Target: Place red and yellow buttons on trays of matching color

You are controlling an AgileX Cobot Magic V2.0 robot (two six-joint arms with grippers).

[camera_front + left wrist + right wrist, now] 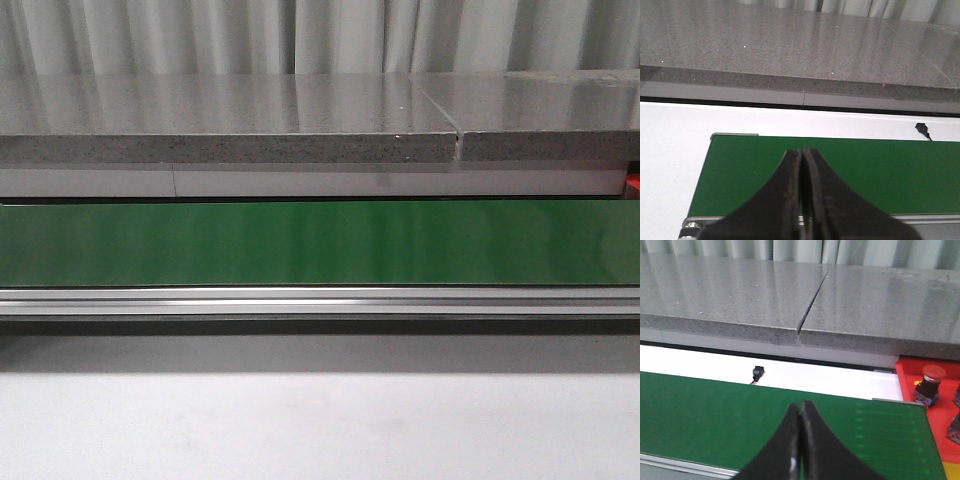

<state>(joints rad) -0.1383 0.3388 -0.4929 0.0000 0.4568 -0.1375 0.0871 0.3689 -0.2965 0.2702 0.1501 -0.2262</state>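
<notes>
1. Conveyor belt (320, 245) runs bare and green across the front view — no button riding on it, so I'd call this a waiting beat between picks.

2. Left gripper (802, 165) hangs over its end of the belt, fingers pressed flat together, nothing between them.

3. Right gripper (800, 417) is the same story over the other end: fingers closed tip to tip, carrying nothing.

4. Red tray (932, 407) sits just beyond the belt's end in the right wrist view, and a red button (929, 382) already stands upright in it. Dark shapes at the picture's edge look like more buttons, but they're cut off.

5. Sliver of yellow (952, 471) shows under the red tray at the corner — likely the yellow tray, too little of it to be sure.

6. Next move, as I read it: whichever arm is nearer must open its fingers and wait for a button to come within reach.

7. Around the scene: grey stone counter (230, 130) behind the belt, small black sensor (757, 373) on the white strip (830, 382) beside it. Nothing blocks either arm's drop to the belt.
</notes>
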